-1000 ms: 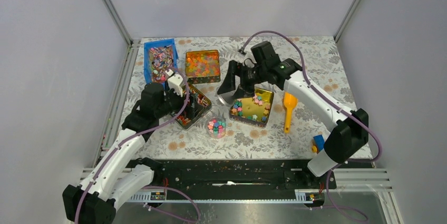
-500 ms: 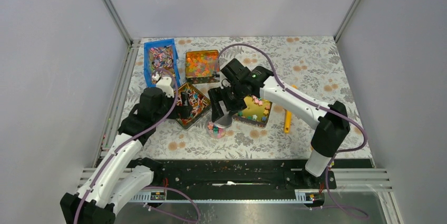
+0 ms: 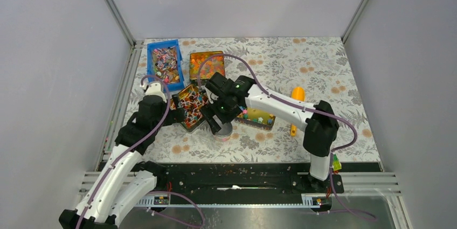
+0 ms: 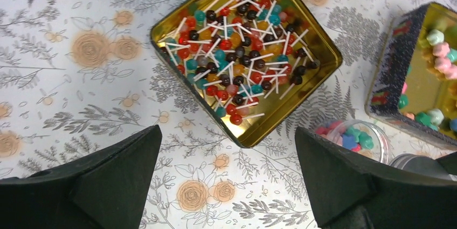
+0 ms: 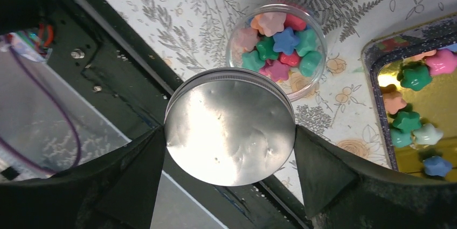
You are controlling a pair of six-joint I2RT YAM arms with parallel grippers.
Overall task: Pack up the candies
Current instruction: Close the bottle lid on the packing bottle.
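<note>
A small clear round jar [image 5: 277, 43] holds pastel star candies [image 5: 284, 39]; it also shows in the left wrist view [image 4: 355, 138] and, mostly hidden, in the top view [image 3: 222, 133]. More star candies [image 5: 415, 75] lie in a gold tin [image 3: 257, 117]. My right gripper [image 5: 229, 134] is shut on a round silver lid [image 5: 230, 126], held just above and beside the jar, partly overlapping its rim. My left gripper [image 4: 226, 178] is open and empty, well above the tablecloth at the left edge of a gold tin of lollipops [image 4: 245, 51].
A blue tray of wrapped sweets [image 3: 164, 62] and a tin of orange beads [image 3: 206, 64] stand at the back left. An orange scoop [image 3: 295, 102] lies right of the star tin. The table's black front rail [image 5: 102, 78] runs close under the lid.
My right gripper has carried the silver lid left and forward, from over the star tin to over the jar. My left gripper has moved left and slightly forward, off the lollipop tin.
</note>
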